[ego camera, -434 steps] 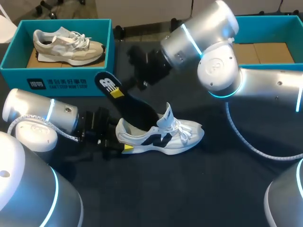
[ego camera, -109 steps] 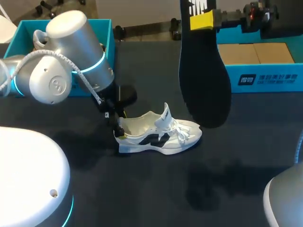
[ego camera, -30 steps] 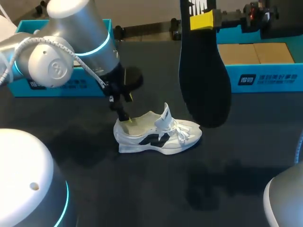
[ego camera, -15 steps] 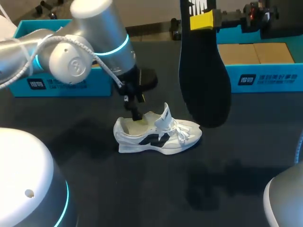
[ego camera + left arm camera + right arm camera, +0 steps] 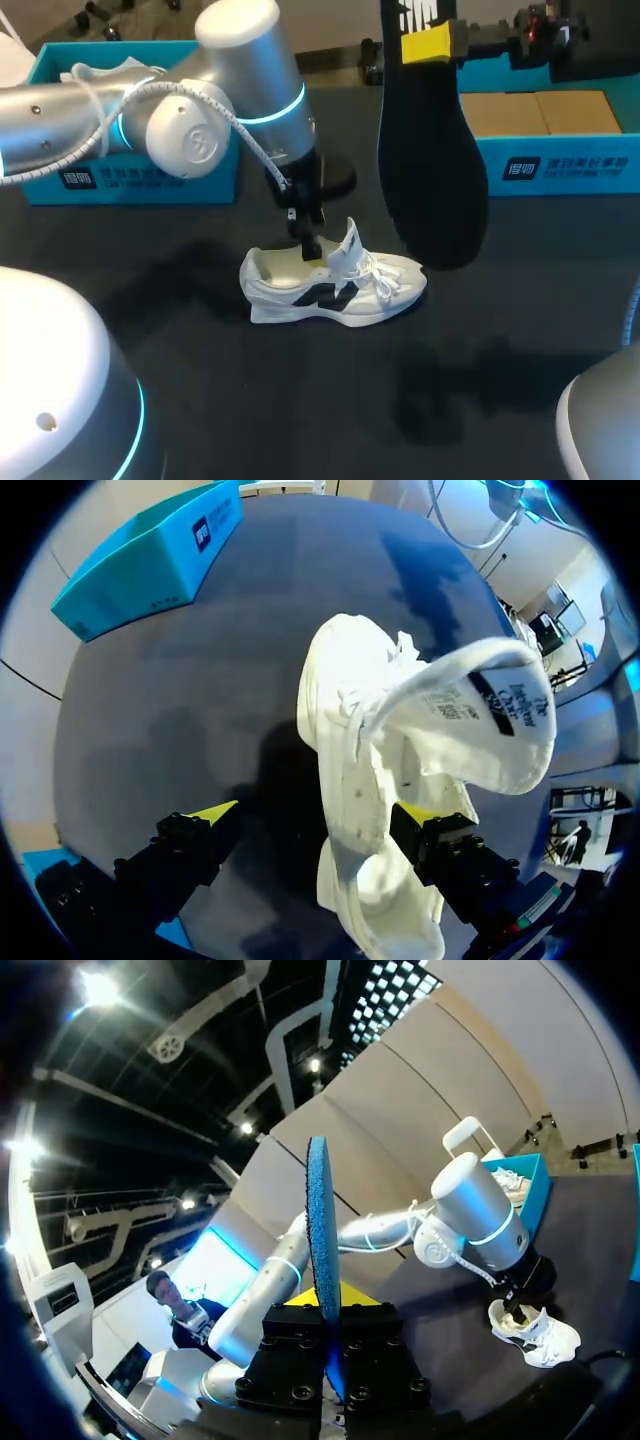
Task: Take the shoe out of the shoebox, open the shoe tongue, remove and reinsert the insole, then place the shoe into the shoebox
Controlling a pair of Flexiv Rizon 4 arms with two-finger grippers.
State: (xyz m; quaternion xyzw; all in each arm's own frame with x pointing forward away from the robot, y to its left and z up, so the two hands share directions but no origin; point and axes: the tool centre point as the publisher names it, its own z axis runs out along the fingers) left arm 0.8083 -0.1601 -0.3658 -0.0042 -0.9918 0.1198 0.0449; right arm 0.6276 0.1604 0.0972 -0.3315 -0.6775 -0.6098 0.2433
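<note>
A white shoe [image 5: 335, 285] with a black side logo lies on the dark table, its tongue [image 5: 351, 246] standing up. My left gripper [image 5: 309, 242] hangs open over the shoe's opening, just behind the tongue. In the left wrist view the gripper [image 5: 315, 815] straddles the shoe [image 5: 365, 770]: one yellow fingertip [image 5: 415, 815] is inside it and the other is outside its side wall. The tongue [image 5: 470, 705] curls up ahead of the fingers. High at the back, my right gripper [image 5: 430, 45] is shut on the black insole [image 5: 432, 150], which hangs toe down. In the right wrist view the insole [image 5: 320, 1220] stands edge-on in the gripper [image 5: 330, 1335].
A teal shoebox [image 5: 130, 180] at the back left holds another pale shoe [image 5: 100, 72], mostly hidden by my left arm. A second teal shoebox [image 5: 560, 165] with a cardboard floor stands at the back right. The insole's toe hangs just right of the shoe.
My left gripper has moved right along the shoe, from over the heel to just behind the tongue. The right arm and the insole have moved up and to the right.
</note>
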